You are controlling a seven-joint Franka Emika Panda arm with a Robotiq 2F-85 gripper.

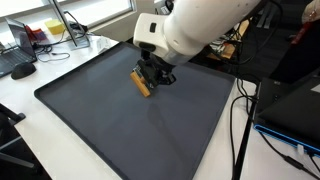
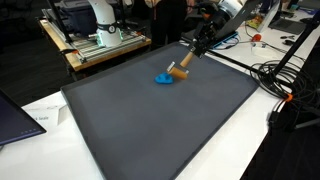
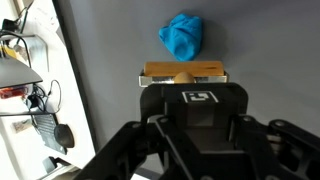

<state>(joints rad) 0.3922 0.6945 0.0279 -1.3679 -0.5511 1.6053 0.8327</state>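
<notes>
The pincer (image 3: pixel 183 86) is closed on the wooden handle of a tool with a block (image 3: pixel 183 71) for its head, and the block's long axis runs left to right across the jaws in the wrist view. A crumpled blue cloth (image 3: pixel 182 37) lies straight ahead of the pincer, just past the block's far edge and centred on it. A thin strip of mat seems to show between them, though I cannot tell whether they touch. In an exterior view the cloth (image 2: pixel 163 79) sits just left of the block (image 2: pixel 180 72), which hangs tilted under the pincer (image 2: pixel 189 60), its low end away from the cloth. Whether that end rests on the surface is not clear. The cloth is hidden behind the arm (image 1: pixel 195 30) in an exterior view, where only the block (image 1: pixel 140 83) shows. Both things are at the far part of a wide dark grey mat (image 1: pixel 120 130) on a white bench (image 2: pixel 50 140), and cables (image 2: pixel 285 90) trail off its right edge.
</notes>
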